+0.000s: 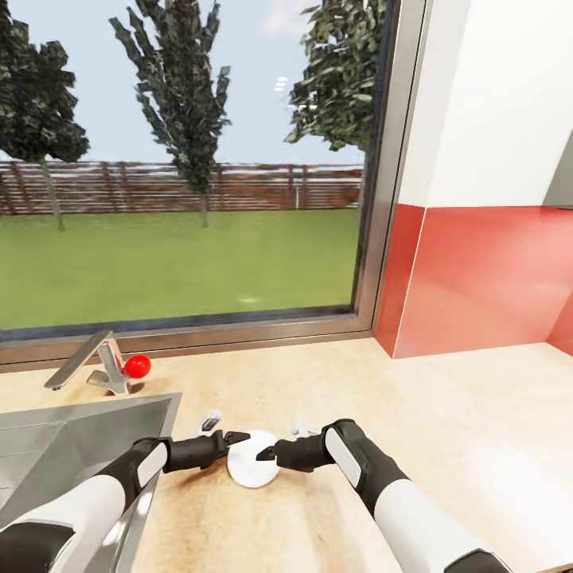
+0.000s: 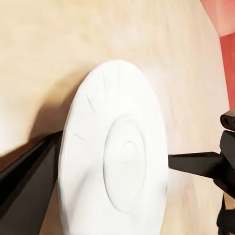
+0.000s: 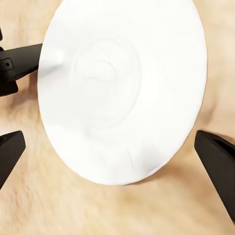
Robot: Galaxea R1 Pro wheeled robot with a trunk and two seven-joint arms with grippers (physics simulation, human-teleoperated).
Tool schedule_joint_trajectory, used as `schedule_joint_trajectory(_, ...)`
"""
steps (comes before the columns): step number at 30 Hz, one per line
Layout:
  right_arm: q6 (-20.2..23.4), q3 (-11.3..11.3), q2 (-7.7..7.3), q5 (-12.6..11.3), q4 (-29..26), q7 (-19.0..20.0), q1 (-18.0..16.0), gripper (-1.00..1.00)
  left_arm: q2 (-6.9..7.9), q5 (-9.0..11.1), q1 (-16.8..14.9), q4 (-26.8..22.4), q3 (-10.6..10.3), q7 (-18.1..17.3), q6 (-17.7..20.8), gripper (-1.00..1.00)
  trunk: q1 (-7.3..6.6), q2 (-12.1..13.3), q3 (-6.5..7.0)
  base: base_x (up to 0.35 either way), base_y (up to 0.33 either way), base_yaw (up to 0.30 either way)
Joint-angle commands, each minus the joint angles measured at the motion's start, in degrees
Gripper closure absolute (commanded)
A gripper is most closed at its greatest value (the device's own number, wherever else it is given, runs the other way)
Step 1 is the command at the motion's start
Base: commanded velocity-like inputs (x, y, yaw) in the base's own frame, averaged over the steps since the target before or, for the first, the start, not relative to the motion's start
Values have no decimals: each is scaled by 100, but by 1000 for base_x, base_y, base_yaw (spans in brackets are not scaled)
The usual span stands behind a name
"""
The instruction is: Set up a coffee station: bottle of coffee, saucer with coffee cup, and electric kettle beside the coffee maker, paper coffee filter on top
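Pale wood-grain countertop (image 1: 446, 446) runs out in front of you under a wide window (image 1: 183, 159), with red wall panels (image 1: 485, 278) closing the corner to your right and a steel sink (image 1: 64, 446) set in at your left, its tap (image 1: 95, 366) and a small red ball (image 1: 138, 366) standing behind it. Tilted up off the bare counter between your two arms is the white saucer (image 1: 253, 469), a round disc with a raised centre ring and no long axis to line up on, so any approach across its rim is as good as another. Your left gripper (image 1: 236, 437) points in from the sink side with a finger (image 2: 27, 183) at the saucer's edge, and your right gripper (image 1: 267, 455) comes in from the opposite side, a fingertip overlapping the rim; the two sit about equally near, almost tip to tip across the disc. From the right wrist camera the right fingers (image 3: 218, 164) stand spread wide with the saucer (image 3: 122, 88) between them, so that gripper is released and holds nothing. For the left one you cannot tell whether it is spread or clenched. Nothing stands on the counter close to the saucer to block a lift; the sink edge is the nearest hazard on your left.
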Motion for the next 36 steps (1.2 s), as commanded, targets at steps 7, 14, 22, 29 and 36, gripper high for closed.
schedule_joint_trajectory(7,27,19,0,81,46,12,0,-100,-72,61,-2,1,-81,4,32,-100,4,-5,-10,0,0,0)
schedule_joint_trajectory(14,27,19,0,81,46,12,0,-100,-106,67,-2,1,-81,4,35,-100,4,-5,-10,0,0,0)
schedule_joint_trajectory(22,27,19,0,81,46,12,0,-100,-117,72,-2,1,-81,4,32,-100,4,-5,-10,0,0,0)
schedule_joint_trajectory(29,27,19,0,81,46,12,1,-100,-118,75,-2,1,-81,-1,38,-100,4,-5,-10,0,0,0)
schedule_joint_trajectory(36,27,19,0,81,46,12,1,-100,-118,74,-2,-17,-81,-5,38,-100,4,-5,-10,0,0,0)
